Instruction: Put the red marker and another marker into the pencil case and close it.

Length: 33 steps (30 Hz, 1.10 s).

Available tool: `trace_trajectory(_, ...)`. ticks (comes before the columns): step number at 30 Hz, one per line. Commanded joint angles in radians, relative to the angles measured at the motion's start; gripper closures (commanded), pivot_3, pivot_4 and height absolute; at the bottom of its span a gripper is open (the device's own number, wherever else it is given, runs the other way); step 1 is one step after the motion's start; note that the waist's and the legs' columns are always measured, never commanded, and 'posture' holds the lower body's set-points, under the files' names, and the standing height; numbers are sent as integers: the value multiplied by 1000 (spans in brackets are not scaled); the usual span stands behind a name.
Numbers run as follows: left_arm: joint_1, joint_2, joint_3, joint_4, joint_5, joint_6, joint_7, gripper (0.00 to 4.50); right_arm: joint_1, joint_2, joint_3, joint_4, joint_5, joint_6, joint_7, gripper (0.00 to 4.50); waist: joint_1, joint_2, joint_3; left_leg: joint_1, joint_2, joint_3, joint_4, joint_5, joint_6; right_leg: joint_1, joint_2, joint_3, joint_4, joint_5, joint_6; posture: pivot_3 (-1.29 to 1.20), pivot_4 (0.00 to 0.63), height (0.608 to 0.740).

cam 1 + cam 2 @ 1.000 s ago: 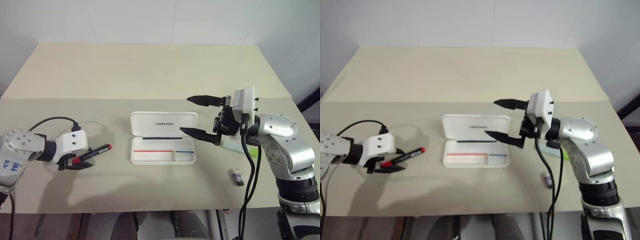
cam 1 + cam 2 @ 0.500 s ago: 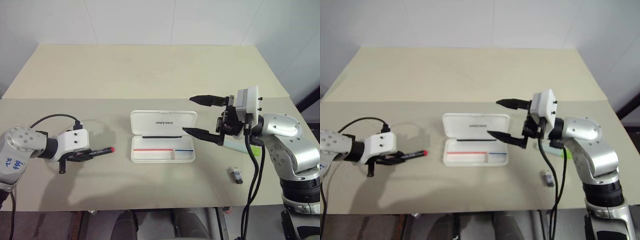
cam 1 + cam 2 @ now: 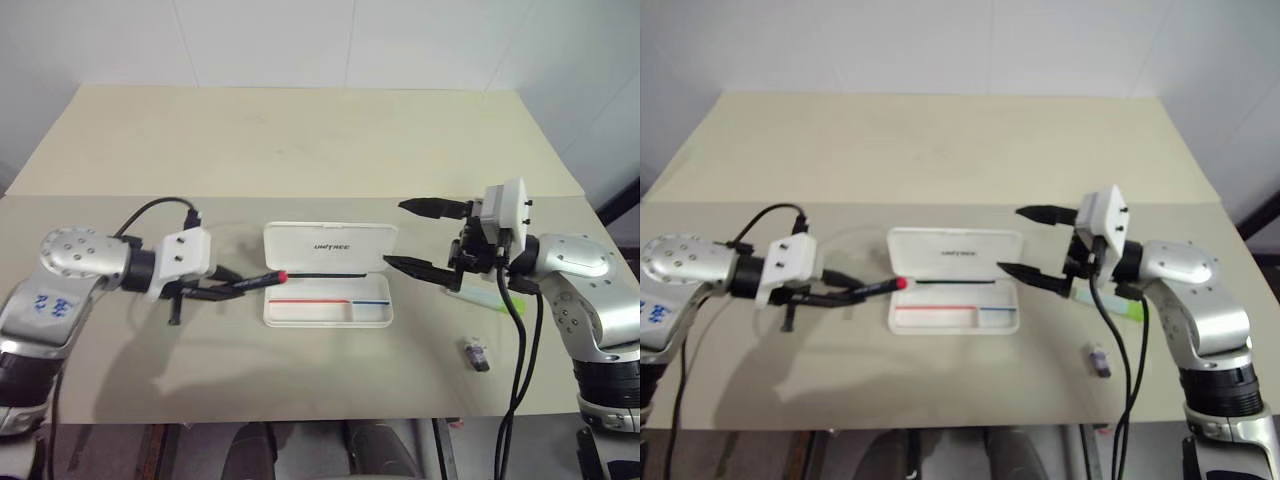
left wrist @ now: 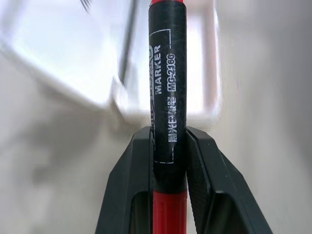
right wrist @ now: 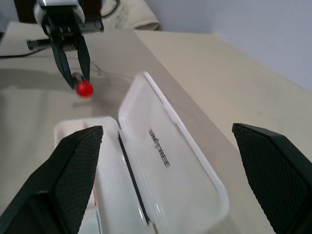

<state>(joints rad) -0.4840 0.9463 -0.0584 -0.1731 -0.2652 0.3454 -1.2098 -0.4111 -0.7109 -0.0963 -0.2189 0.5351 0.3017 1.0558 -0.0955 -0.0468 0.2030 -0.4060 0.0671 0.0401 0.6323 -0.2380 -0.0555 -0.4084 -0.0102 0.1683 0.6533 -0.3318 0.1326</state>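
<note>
The left gripper (image 3: 215, 288), grasping the red marker (image 3: 258, 283), nears the open pencil case (image 3: 328, 273); next, lower it in, while the right gripper (image 3: 418, 236) waits spread.

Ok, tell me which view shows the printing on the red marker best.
The left wrist view: the red marker runs up the frame, its white lettering legible, clamped between the left gripper fingers. The eye views show it small, near the pencil case. The right wrist view shows its red tip end-on.

Beige table (image 3: 300, 150) — open pencil case (image 3: 328, 288), highlighter (image 3: 478, 297), stubby object (image 3: 475, 353).
</note>
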Motion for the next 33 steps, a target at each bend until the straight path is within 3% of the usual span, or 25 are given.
trace_trajectory(1, -80, -68, -52, 40, 32, -18, 28, 3954, 43, -47, -61, 16, -16, -44, 25, 0, 8, 0, 0, 0, 0, 0, 1, 0, 0, 0, 0, 0, 0, 0, 0, 0, 150, 740)
trace_trajectory(12, -209, -288, -184, 178, 89, -46, 50, 3954, 204, -120, -214, -48, -1, -30, -15, 0, 11, 0, 0, 0, 0, -1, 2, 0, 0, 0, 0, 1, 1, 1, 1, 0, 150, 740)
trace_trajectory(19, -259, -351, -253, 274, 185, -149, 56, 3954, 246, -106, -223, -134, 14, 3, -69, 0, 14, 0, 0, 0, -1, -1, 6, 0, 0, 2, 1, 2, 1, 2, 3, 0, 150, 740)
trace_trajectory(25, -250, -391, -264, 278, 186, -166, 48, 3954, 260, -105, -227, -172, 30, 22, -101, 0, 15, 0, 0, 0, -1, -1, 6, 0, 0, 3, 1, 2, 1, 2, 4, 0, 150, 740)
trace_trajectory(33, -235, -432, -269, 247, 186, -156, 73, 1250, 249, -101, -213, -171, 34, 21, -117, 0, 16, 0, 0, 0, -1, -2, 6, 0, 0, 3, 1, 2, 0, 2, 4, 0, 150, 740)
